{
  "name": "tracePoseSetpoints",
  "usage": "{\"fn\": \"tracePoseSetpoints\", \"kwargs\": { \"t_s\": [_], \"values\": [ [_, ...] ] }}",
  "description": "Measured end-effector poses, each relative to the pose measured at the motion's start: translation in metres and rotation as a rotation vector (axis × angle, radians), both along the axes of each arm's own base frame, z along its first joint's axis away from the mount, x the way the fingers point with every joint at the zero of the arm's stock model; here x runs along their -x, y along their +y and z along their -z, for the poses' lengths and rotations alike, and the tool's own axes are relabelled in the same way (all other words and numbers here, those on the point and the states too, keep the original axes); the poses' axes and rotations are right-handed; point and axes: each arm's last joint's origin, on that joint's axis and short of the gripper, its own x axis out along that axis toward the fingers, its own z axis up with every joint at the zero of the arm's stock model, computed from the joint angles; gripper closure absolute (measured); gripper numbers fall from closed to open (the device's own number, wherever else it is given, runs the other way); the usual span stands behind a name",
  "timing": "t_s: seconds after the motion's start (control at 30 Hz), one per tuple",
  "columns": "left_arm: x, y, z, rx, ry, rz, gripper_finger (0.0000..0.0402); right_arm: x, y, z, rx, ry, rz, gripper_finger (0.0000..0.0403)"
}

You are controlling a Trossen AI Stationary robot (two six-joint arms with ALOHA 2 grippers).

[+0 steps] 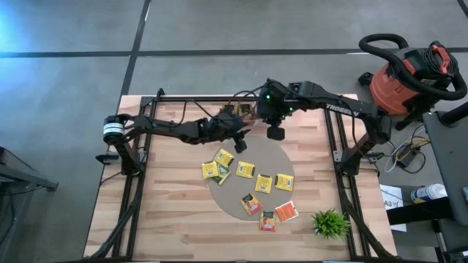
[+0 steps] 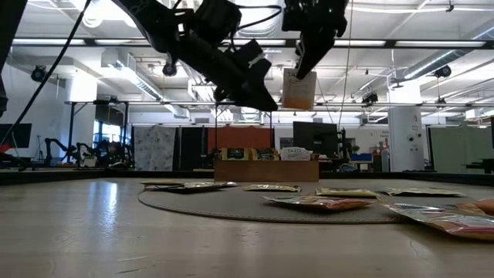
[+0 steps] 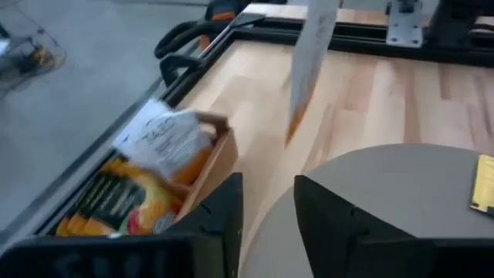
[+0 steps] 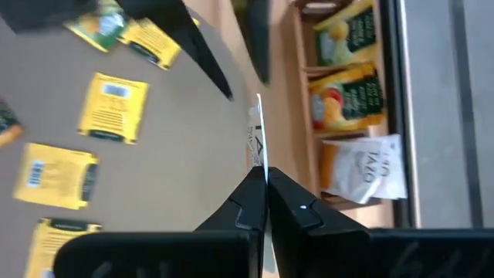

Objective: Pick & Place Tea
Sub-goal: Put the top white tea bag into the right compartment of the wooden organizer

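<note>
Nine small flat square tea packets [image 1: 245,169], five mostly yellow, one green and three orange-red, are counted on one round grey mat [image 1: 278,161] at frame centre, with one white packet [image 2: 299,89] held aloft, one brown wooden divided tray [image 1: 245,111] at upper centre and one small green plant [image 1: 330,223] at lower right.

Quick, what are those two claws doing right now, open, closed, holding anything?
Left gripper: open, holding nothing, up above the table.
Right gripper: shut on a white tea packet, held up in the air.
</note>
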Motion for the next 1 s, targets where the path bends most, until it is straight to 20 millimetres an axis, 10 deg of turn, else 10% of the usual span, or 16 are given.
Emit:
{"fn": "tracePoseSetpoints", "kwargs": {
  "t_s": [0.6, 1.0],
  "values": [
    [0.044, 0.007, 0.005, 0.104, -0.033, -0.057, 0.0284, -0.012, -0.095, 0.078, -0.002, 0.135, 0.063, 0.0394],
    [0.049, 0.014, 0.010, 0.093, -0.016, -0.074, 0.0284, -0.010, -0.120, 0.089, -0.055, 0.063, 0.114, 0.0394]
  ]
}}
